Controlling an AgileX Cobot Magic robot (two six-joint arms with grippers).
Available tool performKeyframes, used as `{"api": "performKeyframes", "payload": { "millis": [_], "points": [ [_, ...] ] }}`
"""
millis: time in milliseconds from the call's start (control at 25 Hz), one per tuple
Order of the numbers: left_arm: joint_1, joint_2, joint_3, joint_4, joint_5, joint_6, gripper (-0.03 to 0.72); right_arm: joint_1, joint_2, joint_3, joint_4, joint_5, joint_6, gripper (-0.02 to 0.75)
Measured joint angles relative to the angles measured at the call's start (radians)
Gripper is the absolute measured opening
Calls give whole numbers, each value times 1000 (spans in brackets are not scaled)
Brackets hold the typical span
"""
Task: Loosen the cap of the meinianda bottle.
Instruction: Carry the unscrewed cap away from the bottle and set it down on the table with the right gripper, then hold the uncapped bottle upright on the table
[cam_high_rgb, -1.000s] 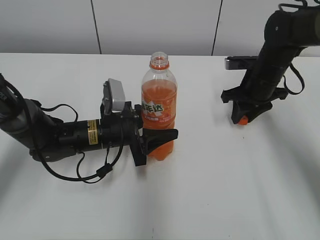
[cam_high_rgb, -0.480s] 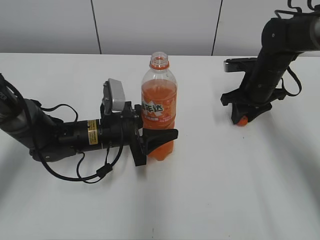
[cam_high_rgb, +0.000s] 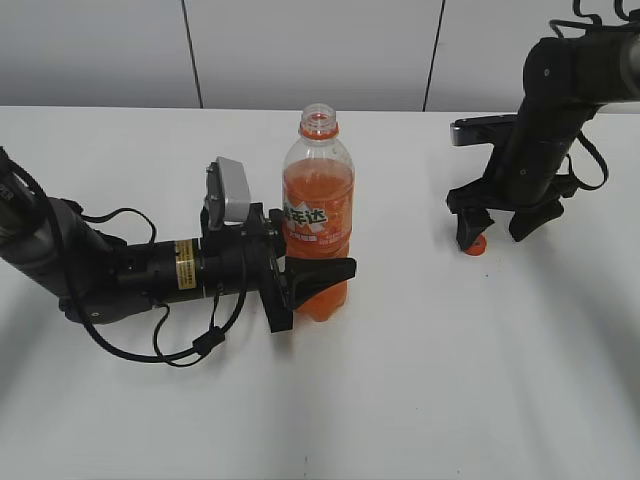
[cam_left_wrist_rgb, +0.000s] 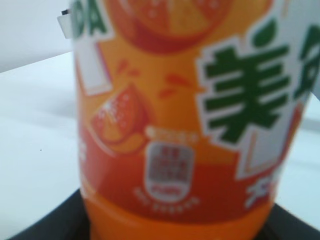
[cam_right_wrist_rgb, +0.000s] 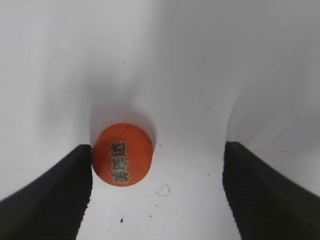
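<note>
The meinianda bottle (cam_high_rgb: 318, 215) stands upright in the middle of the white table (cam_high_rgb: 400, 380), its neck open with no cap on it. My left gripper (cam_high_rgb: 318, 278) lies low on the table and is shut on the bottle's lower body; the label fills the left wrist view (cam_left_wrist_rgb: 185, 120). The orange cap (cam_high_rgb: 474, 243) lies top up on the table at the right, also in the right wrist view (cam_right_wrist_rgb: 122, 153). My right gripper (cam_high_rgb: 498, 228) is open above it, the cap touching its left finger (cam_right_wrist_rgb: 60, 190).
The left arm's cables (cam_high_rgb: 170, 345) trail on the table beside the arm. A grey panelled wall (cam_high_rgb: 300, 50) runs behind the table's far edge.
My right gripper has opened and let go of the cap, which now lies on the table. The left gripper and the bottle have not moved.
</note>
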Motion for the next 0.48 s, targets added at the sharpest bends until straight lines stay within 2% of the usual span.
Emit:
{"api": "performKeyframes", "payload": {
  "millis": [480],
  "points": [
    [0, 0, 0, 11, -1, 0, 403, 0, 0, 0, -3, 45, 3, 593]
  ]
}}
